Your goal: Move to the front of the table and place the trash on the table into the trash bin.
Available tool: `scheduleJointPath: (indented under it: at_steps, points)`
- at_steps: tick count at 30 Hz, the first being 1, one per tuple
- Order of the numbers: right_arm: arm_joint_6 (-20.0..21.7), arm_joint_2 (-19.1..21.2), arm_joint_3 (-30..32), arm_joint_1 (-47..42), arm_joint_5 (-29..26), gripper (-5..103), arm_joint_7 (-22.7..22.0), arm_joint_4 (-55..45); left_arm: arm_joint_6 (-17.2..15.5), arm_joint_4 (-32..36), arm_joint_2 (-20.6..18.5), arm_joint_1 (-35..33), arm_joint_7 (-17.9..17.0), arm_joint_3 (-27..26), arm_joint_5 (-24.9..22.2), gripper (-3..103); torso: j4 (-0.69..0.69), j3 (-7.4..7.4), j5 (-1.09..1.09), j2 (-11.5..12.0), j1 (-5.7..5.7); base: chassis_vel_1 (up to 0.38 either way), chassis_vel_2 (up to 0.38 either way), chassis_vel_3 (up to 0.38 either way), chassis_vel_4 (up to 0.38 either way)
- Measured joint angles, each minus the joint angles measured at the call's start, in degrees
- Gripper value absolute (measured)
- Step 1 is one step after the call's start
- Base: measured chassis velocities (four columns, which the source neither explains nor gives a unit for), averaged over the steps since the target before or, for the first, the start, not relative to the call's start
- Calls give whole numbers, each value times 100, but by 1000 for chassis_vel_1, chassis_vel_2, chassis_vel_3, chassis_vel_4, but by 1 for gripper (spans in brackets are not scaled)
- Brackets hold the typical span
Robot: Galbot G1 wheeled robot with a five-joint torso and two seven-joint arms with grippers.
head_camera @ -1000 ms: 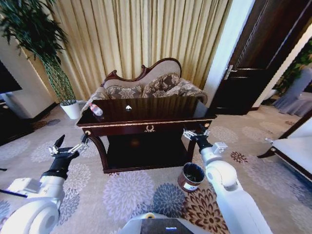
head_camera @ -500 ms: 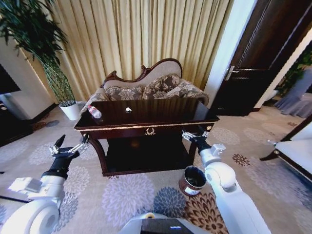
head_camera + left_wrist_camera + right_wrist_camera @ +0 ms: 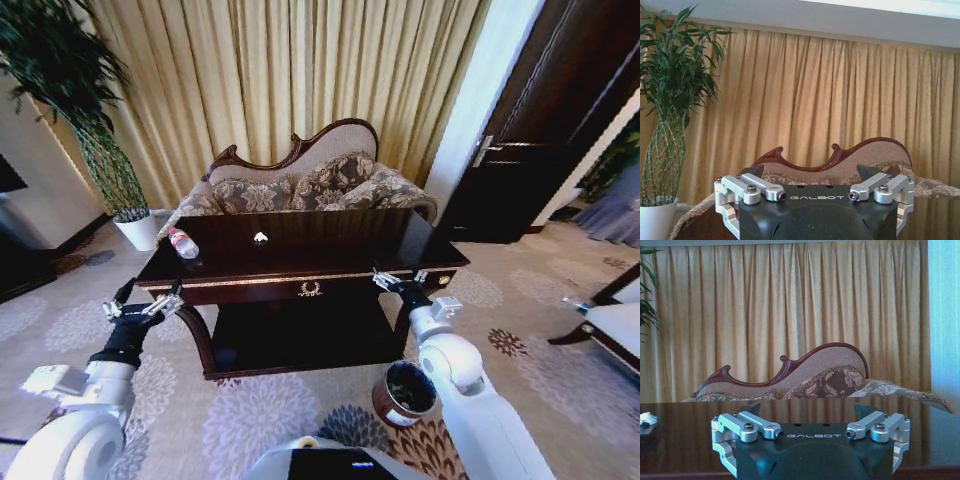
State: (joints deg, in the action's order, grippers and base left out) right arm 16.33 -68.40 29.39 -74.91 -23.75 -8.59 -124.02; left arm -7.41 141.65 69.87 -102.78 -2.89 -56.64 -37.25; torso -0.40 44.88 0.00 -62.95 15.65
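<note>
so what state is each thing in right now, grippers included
small clear plastic bottle with red label: lying on its side, at the table's left end
crumpled white paper bit: resting mid-table
round dark-brown trash bin: upright on carpet
left gripper: open, empty
right gripper: open, empty

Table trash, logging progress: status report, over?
Left gripper and right gripper open, empty, at table front. Bottle and paper wad untouched. Bin on floor; nothing blocking.
</note>
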Motion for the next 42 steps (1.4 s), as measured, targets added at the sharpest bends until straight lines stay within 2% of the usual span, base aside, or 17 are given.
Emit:
scheduleJointPath:
  at_steps: [17, 23, 25, 31, 34, 35, 39, 42]
  points:
    - [1, -27, -33, -37, -9, 100, -2, -27, 0, -11, 8, 0, -6, 13, 39, 100, 0, 0, 1, 0, 0, -143, 140, 142, -136]
    - [-6, 21, -54, -50, -119, 100, 186, -49, 0, -16, 29, -16, -50, 21, 79, 100, 0, 0, 0, 0, 1, -108, 105, 97, -92]
    - [-4, 162, -102, -41, -318, 100, 314, -52, 0, -11, 65, -45, -55, 20, 86, 100, 0, 0, 0, 0, 1, -33, 64, 36, -48]
    - [182, 421, -207, 147, -790, 100, 321, 11, 4, -6, 120, -83, -57, 11, 124, 100, 0, -1, 0, -1, -1, -2, 9, 6, -3]
    - [294, 645, -293, 403, -1159, 100, 376, 144, 23, -5, 155, -99, -59, -7, 169, 100, 0, -1, 1, -2, -2, 0, 0, 0, 0]
    - [359, 843, -385, 634, -1332, 100, 472, 276, 33, -5, 170, -106, -60, -36, 178, 100, 0, -1, 1, -2, -2, 0, 0, 0, 0]
    - [490, 1072, -540, 918, -1511, 100, 557, 388, 50, -17, 200, -105, -61, -67, 192, 100, -1, 0, 0, -1, -1, 0, 0, 0, 0]
    - [669, 1414, -1116, 1560, -1836, 100, 508, 555, 71, -30, 271, -99, -60, -73, 204, 100, 0, 0, 0, -1, -1, 0, 0, 0, 0]
